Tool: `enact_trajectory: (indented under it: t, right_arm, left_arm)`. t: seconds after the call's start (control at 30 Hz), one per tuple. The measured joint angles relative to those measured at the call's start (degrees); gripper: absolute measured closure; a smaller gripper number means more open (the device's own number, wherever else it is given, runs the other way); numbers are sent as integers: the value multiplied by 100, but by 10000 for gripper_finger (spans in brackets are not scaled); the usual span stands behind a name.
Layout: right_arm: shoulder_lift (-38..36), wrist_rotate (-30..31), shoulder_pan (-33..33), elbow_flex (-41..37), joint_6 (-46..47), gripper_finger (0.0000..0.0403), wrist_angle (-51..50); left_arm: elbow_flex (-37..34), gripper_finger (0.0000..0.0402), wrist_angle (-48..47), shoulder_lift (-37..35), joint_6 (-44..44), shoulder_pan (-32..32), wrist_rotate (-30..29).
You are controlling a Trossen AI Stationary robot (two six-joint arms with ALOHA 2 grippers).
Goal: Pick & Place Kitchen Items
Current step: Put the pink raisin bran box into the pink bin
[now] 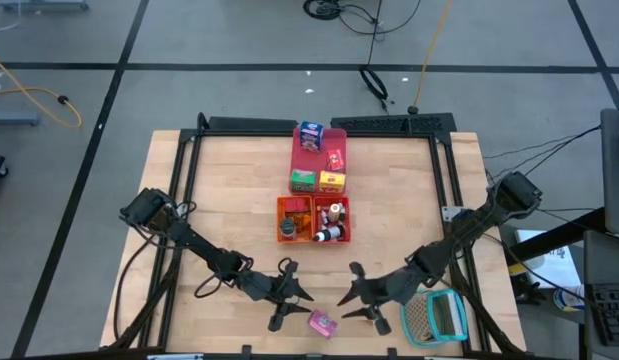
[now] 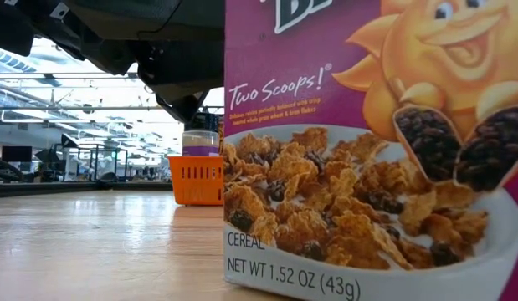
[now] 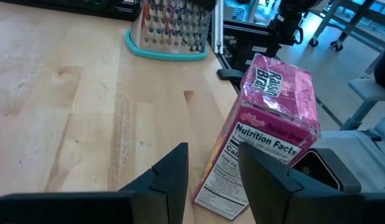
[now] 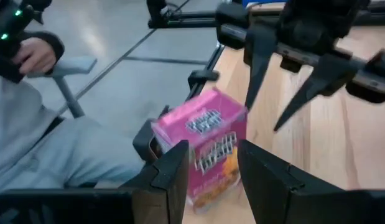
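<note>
A pink cereal box [image 1: 322, 323] stands at the table's near edge, between my two grippers and a little nearer than both. It shows in the left wrist view [image 3: 273, 124], in the right wrist view [image 4: 204, 143], and fills the low view [image 2: 367, 167]. My left gripper [image 1: 294, 292] is open just left of it, fingers apart with nothing between them [image 3: 211, 155]. My right gripper [image 1: 351, 295] is open just right of it [image 4: 211, 155]. Other small groceries sit in the red tray [image 1: 337, 134] and the orange tray [image 1: 283, 204] at mid-table.
A box grater with a teal base lies at the near right, close to my right arm. A person sits beyond the near edge, a hand [image 4: 30, 53] showing in the right wrist view. Bare wood lies left and right of the trays.
</note>
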Motion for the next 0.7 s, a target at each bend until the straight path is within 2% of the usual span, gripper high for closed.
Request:
enact_trajectory:
  t: [0.1,0.47,0.7]
  right_arm:
    - [129,259,167,90,5,271,36]
    - [885,216,273,103,444,271,442]
    - [911,214,309,103,709,271,572]
  left_arm:
    - [0,261,-17,0,-20,0,-2]
    - [0,261,-14,-2,4,57,-7]
    - [0,261,-34,-2,4,58,-7]
